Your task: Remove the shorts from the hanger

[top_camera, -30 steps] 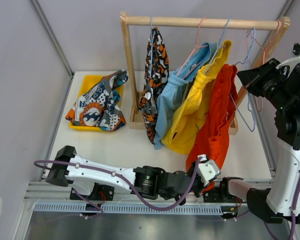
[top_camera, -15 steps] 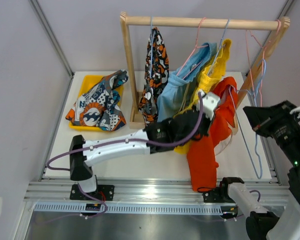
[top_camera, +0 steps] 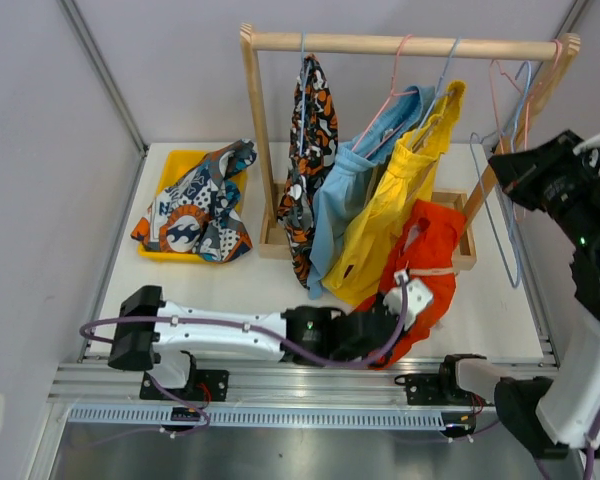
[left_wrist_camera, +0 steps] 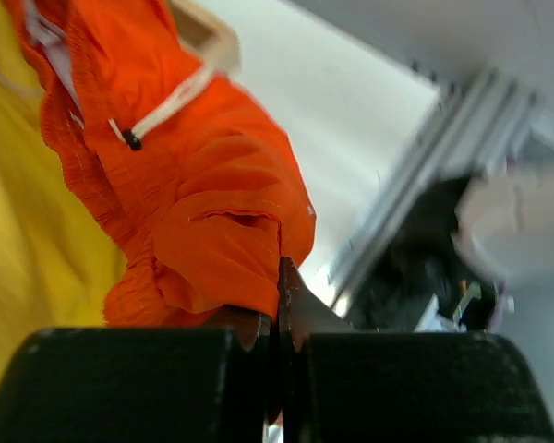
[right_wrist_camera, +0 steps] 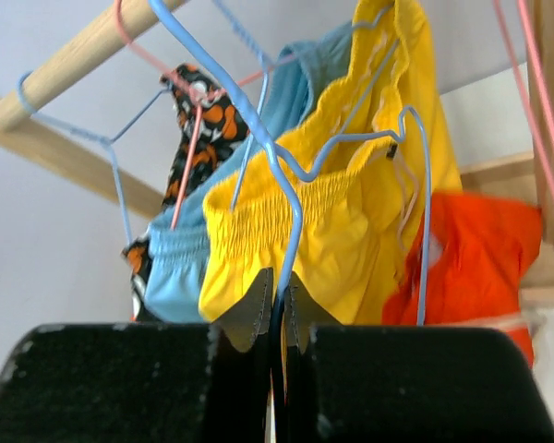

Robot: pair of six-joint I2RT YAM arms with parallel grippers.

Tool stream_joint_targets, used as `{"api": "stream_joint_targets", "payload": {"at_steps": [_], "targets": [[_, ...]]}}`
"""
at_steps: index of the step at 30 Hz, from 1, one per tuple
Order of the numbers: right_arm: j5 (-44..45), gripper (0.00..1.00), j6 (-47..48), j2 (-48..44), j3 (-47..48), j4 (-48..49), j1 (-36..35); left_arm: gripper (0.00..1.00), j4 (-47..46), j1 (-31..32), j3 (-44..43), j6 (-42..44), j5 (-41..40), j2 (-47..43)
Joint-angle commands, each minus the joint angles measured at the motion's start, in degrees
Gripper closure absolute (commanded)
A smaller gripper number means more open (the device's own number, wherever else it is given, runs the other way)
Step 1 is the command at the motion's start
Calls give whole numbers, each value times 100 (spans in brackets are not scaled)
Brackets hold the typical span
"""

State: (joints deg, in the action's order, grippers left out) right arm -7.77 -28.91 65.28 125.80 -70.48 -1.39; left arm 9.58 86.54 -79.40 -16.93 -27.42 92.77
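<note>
Lying off its hanger: the soft red-orange fabric shorts (top_camera: 427,262) slump across the wooden rack base (top_camera: 469,238) and the white table (top_camera: 250,285).
Left gripper (left_wrist_camera: 279,300): you have its fingers pinched tight on a fold of that orange cloth.
Right gripper (right_wrist_camera: 277,309): clamped on the thin light blue wire hanger (right_wrist_camera: 291,198), which is bare.
Round wooden rail (top_camera: 400,44): the black-orange-white blotch-print shorts (top_camera: 310,140), light blue shorts (top_camera: 342,195) and yellow shorts (top_camera: 395,210) hang from it.
Yellow plastic tray (top_camera: 173,160): holds the dark blue cartoon-print shorts (top_camera: 195,210).
</note>
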Motion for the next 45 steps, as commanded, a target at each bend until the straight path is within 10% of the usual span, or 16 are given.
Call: {"api": "stream_joint_targets", "payload": {"at_steps": [1,16,26,27,28,31,38,45], "targets": [[381,100,254,494,488,631,-11,100,-264,642,459,-434,-509,-751],[-523,100,-45,1734,191,2038,886,100,764,1471,1655,-1418,-1635,-2122],[-621,100,130,821,-1356,2328,903,100,2898,1269,717,-1524,-2970,-3079],[-568,91,183,724,-1400,2293,921,100,3074,1199,698,-1489,-3006,-3194],[-542,57,210,628,-1487,2223,930,100,3076,1103,680,-1297,-3023,-3317],[-393,7,298,232,-1567,2013,947,100,3058,892,636,-867,-3120,-3678],[-128,1,482,-883,-2058,1590,947,100,3323,-329,21,293,-3095,-3924],[100,1,526,-1701,-2718,1300,912,100,2680,-3322,-681,1507,-2067,-4128]]}}
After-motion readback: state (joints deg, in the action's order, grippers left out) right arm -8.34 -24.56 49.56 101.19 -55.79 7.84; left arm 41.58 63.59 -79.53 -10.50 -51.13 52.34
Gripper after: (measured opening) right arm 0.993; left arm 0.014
